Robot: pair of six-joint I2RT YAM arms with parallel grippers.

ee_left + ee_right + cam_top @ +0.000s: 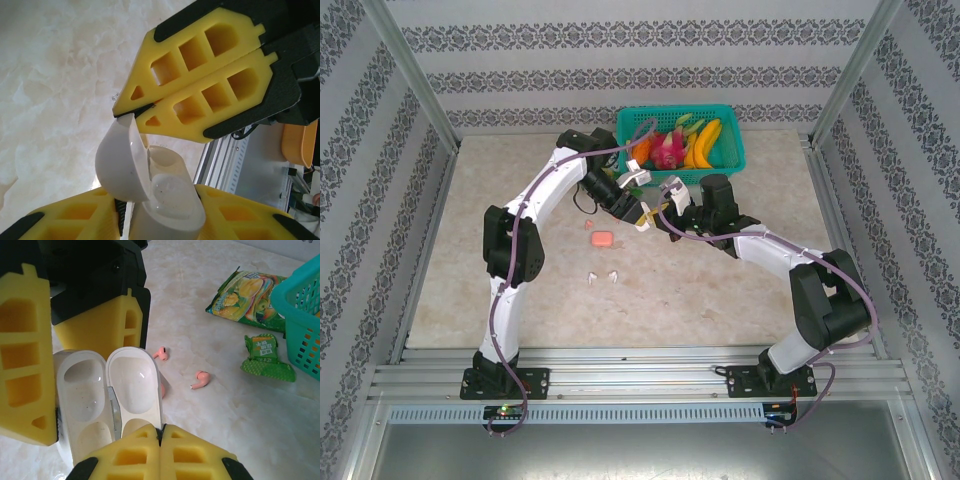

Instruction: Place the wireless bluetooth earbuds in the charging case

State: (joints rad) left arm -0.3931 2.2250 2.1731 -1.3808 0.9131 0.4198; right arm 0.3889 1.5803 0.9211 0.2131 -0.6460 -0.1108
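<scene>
The table [520, 300] has a pale, marble-patterned top. It carries a teal basket [738, 140] at the far edge, a pink charging case [602, 239] near the centre, and the white earbuds [591, 278], which lie side by side just in front of that case. In the right wrist view, the pink earbuds [200, 380] lie slightly apart on the bare surface. A large green snack packet [248, 287] lies flat beside the basket, and a small green snack packet [265, 357] appears to touch the basket's base.

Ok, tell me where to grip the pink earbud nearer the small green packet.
Pinch the pink earbud across its rounded head, from straight above, I'd say: it lies flat on the table, its stem is thin, and there's bare surface either side.
</scene>
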